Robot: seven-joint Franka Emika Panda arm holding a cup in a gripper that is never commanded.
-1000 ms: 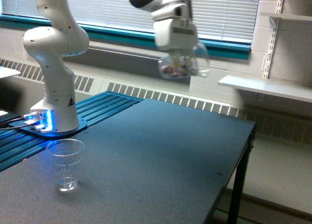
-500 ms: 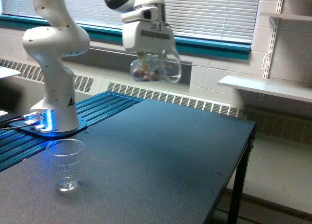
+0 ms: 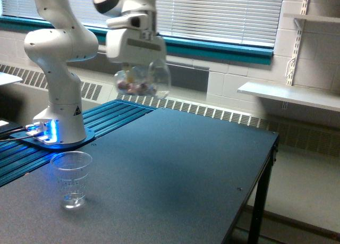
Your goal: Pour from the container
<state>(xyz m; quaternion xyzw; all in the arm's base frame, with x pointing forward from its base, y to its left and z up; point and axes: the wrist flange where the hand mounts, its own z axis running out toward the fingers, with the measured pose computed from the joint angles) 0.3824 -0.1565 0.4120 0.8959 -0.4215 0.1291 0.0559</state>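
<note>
The container [image 3: 143, 81], a clear smooth-walled plastic cup with small pinkish and pale pieces inside, hangs high above the dark table in the exterior view. It lies tilted on its side, mouth toward the exterior view's right. My gripper [image 3: 134, 69] is shut on it from the side, its fingers mostly hidden behind the cup. A second clear cup with fine horizontal ribs [image 3: 71, 179] stands upright and empty on the table near the front left, well below and to the left of the held container.
The dark table [image 3: 175, 175] ends in an edge on the exterior view's right. The arm's white base [image 3: 61, 122] with blue lights stands on blue rails at the left. A radiator, window blinds and a white wall shelf [image 3: 287, 95] lie behind.
The gripper has carried the container to the exterior view's left and slightly lower, closer to a spot above the ribbed cup. The ribbed cup has not moved.
</note>
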